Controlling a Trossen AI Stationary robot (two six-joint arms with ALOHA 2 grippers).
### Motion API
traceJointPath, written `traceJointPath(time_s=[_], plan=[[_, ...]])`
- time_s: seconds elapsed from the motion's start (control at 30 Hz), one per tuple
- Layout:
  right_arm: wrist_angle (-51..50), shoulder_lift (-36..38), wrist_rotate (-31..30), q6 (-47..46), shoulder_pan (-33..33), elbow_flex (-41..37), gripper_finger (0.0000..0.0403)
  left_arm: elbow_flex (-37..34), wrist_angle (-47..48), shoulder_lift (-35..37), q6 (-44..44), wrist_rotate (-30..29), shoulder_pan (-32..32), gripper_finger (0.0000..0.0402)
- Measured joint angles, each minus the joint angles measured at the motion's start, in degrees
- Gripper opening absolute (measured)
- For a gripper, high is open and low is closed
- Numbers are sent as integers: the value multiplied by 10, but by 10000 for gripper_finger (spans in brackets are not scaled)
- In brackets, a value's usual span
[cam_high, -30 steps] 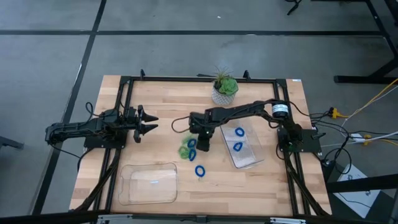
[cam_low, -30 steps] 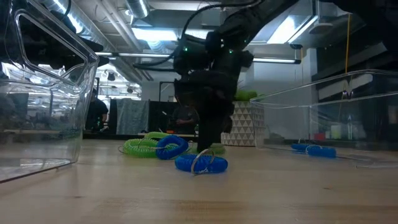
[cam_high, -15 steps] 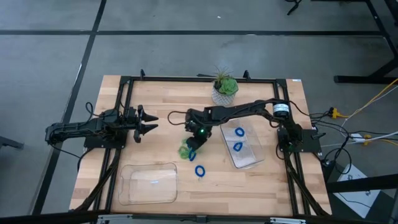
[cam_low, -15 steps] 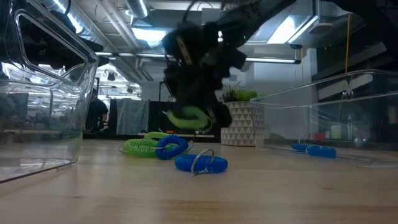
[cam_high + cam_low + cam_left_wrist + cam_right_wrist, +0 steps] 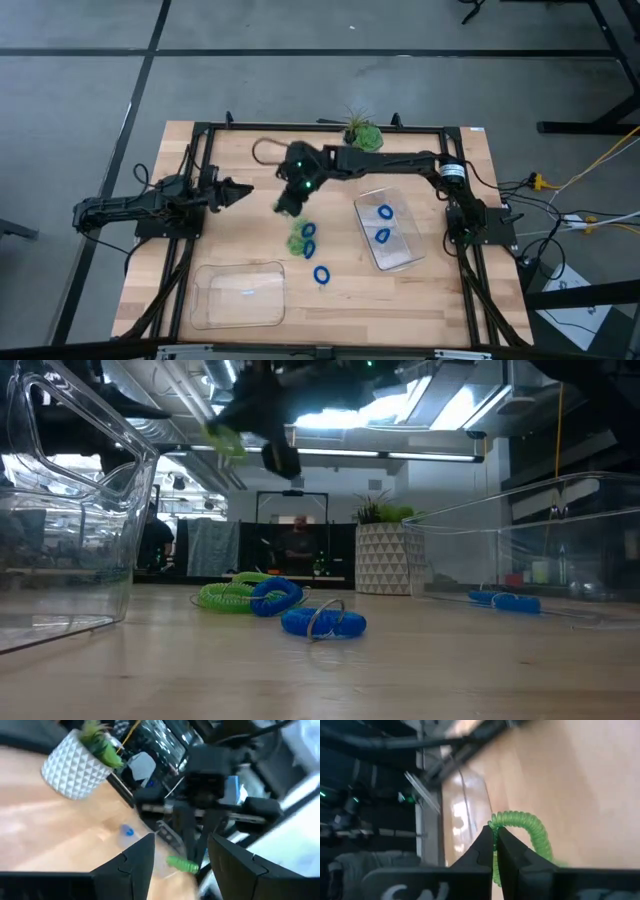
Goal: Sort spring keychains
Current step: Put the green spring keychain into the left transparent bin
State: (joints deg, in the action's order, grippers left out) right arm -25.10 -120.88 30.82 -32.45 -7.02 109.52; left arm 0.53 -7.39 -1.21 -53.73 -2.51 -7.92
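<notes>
Because greens apparently belong apart from the blues in the tray [image 5: 398,262], the right gripper [image 5: 289,203] carries a green keychain [image 5: 525,827] pinched in closed fingers above the surface [image 5: 250,160], while the left gripper [image 5: 236,189] waits open.

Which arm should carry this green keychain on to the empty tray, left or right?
Left. The right gripper is shut on the green keychain and holds it clear of the table, while the left gripper waits open and empty at the table's left side. The empty clear tray lies below both.
</notes>
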Motion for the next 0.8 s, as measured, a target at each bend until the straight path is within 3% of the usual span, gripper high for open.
traceJointPath(time_s=[0.1,0.2,0.8], plan=[[11,0,-11,2,-8,34,7,0,-2,0,-43,-32,0,178],[40,0,-18,8,-15,55,7,0,-11,0,-30,-58,0,178],[77,0,-53,45,-23,67,7,22,-119,-15,-6,-59,0,178]])
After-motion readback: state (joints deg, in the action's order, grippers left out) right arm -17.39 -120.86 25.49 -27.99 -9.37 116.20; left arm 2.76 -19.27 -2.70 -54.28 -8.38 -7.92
